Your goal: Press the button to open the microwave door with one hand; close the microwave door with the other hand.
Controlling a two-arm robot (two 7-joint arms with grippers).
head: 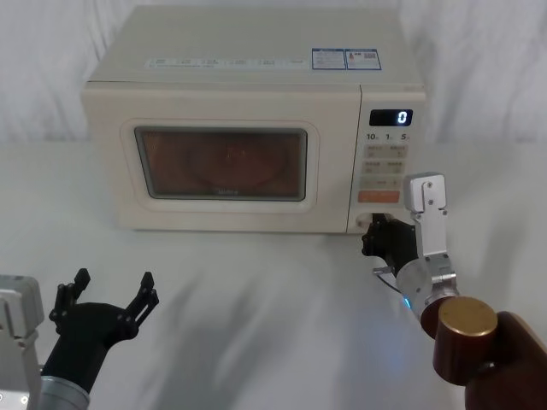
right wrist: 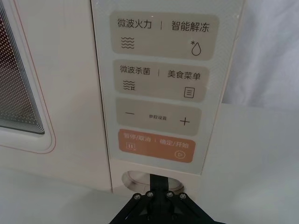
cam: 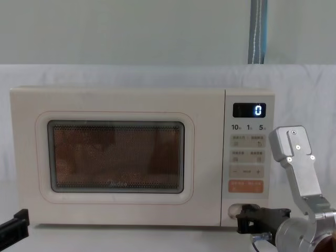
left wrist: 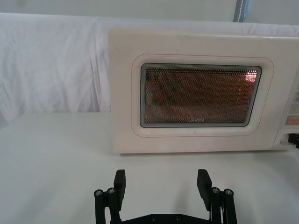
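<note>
The cream microwave door (head: 220, 162) with its dark window stands flush with the oven, and the inside glows orange behind the glass (left wrist: 201, 95). The cream oval button (right wrist: 133, 178) sits at the bottom of the keypad panel, below the orange key (right wrist: 156, 145). My right gripper (right wrist: 159, 179) is shut, its joined fingertips against the middle of the button; from the chest it reaches in at the panel's foot (cam: 242, 218). My left gripper (head: 111, 286) is open, low over the table in front of the door's left side, well apart from it (left wrist: 161, 179).
The microwave's display (head: 391, 117) reads 0. The white cloth-covered table (head: 256, 290) stretches between the oven and both arms. A white cloth backdrop hangs behind. The right arm's brown wrist joint (head: 466, 337) sits at the lower right.
</note>
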